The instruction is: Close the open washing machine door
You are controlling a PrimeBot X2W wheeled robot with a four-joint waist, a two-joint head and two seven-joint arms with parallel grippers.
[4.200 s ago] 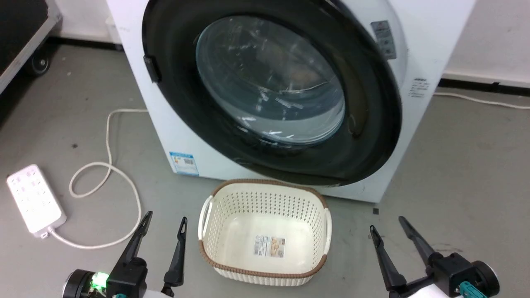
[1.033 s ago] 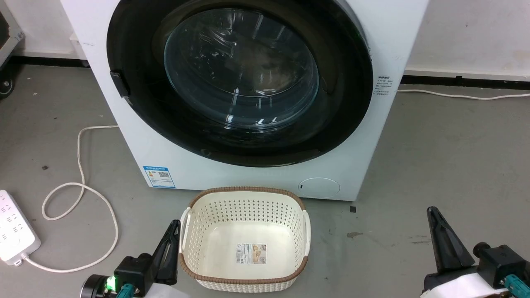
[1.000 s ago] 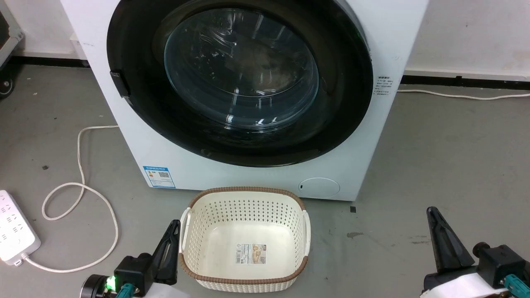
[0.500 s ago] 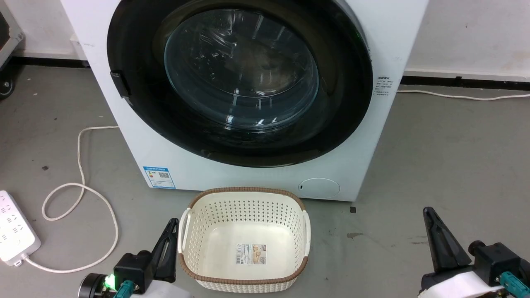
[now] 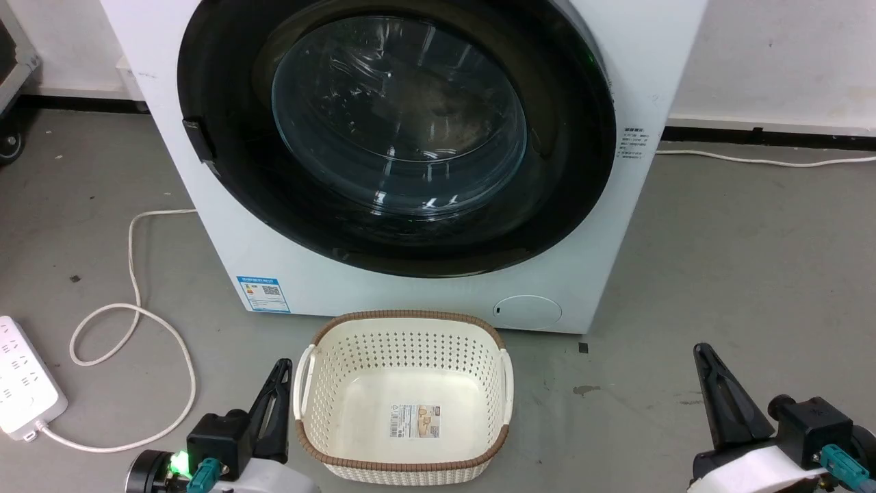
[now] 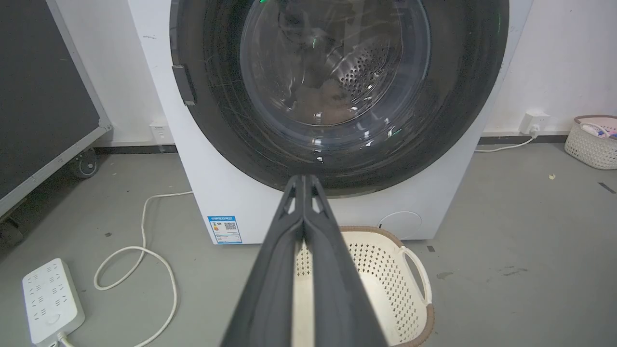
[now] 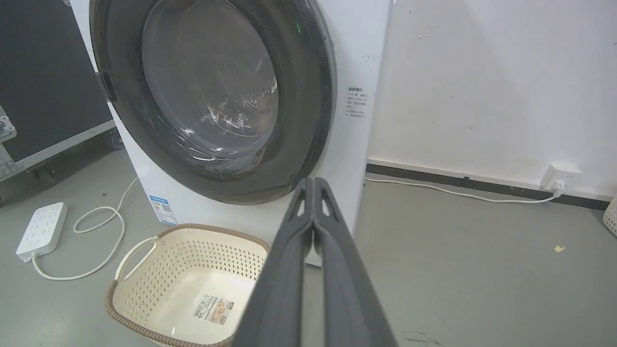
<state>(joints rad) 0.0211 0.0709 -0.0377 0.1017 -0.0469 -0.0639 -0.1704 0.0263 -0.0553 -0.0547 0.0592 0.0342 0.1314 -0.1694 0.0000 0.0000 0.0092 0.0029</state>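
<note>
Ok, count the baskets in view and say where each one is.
2. One basket stands empty on the floor just before the washer. A second basket stands by the wall, at the right edge of the left wrist view. More may lie out of frame.

You see a grey floor (image 5: 739,260). On it stand a washing machine (image 5: 410,294), a white basket (image 5: 410,342), a power strip (image 5: 24,383) and a cord (image 5: 131,267).

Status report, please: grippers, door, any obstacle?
Left gripper shut, empty. Right gripper shut, empty. Washing machine door looks closed, flush. Basket in front, not touching it.
</note>
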